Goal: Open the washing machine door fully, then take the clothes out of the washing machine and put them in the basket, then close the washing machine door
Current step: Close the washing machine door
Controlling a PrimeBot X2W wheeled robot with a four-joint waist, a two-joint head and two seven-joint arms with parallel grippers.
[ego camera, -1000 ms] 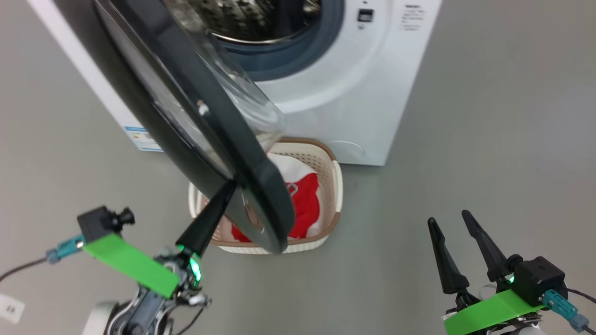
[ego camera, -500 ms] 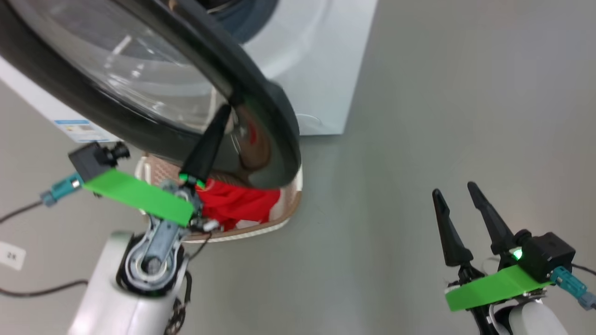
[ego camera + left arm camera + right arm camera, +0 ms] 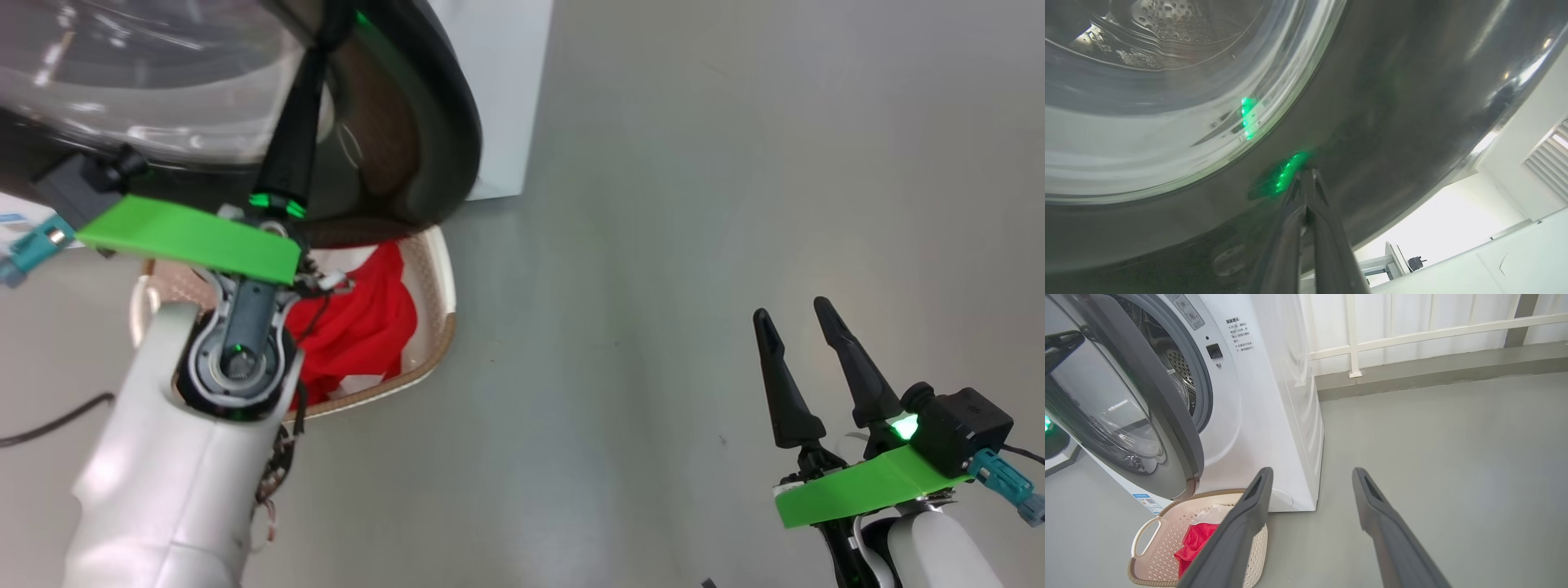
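The left end effector, fingers together, sets its tips against the black rim of the washing machine door, which stands partly open from the washing machine. Below the door, the clothes lie in the basket on the floor. At near right the right end effector hangs with fingers apart, empty.

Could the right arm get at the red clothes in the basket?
Probably yes: the right gripper is open beside the basket, the clothes uncovered; the washing machine door overhangs just the far rim.
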